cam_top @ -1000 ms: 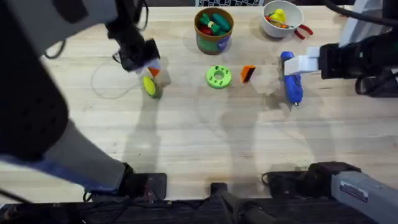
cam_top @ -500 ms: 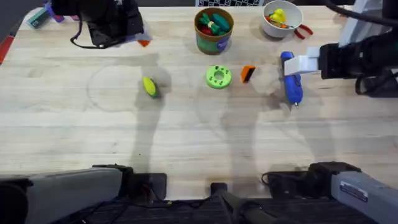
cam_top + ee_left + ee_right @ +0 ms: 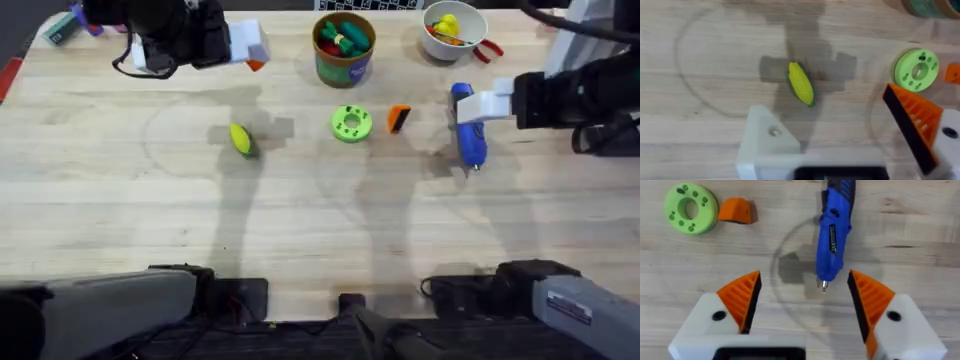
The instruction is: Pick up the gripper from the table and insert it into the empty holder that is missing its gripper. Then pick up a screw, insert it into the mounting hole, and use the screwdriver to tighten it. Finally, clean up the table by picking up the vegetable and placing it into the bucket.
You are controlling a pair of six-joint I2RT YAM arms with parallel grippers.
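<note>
Two grippers hang with fingers apart and empty: nearest the green disc (image 3: 351, 123), the loose orange piece (image 3: 399, 118) lies just beside it, the right gripper (image 3: 802, 305) over the screwdriver (image 3: 468, 127), the corn-like vegetable (image 3: 241, 139) opposite, the bucket (image 3: 344, 47) behind, and the left gripper (image 3: 840, 135) farther off.

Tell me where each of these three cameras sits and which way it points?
Overhead: above the table, looking down and forward; both arms' bases show along its bottom edge.
Left wrist: on the left arm, looking down at the vegetable; the left gripper shows, one finger missing its orange pad.
Right wrist: on the right arm, looking down at the screwdriver; the right gripper shows.
Both wrist views share the green disc.
</note>
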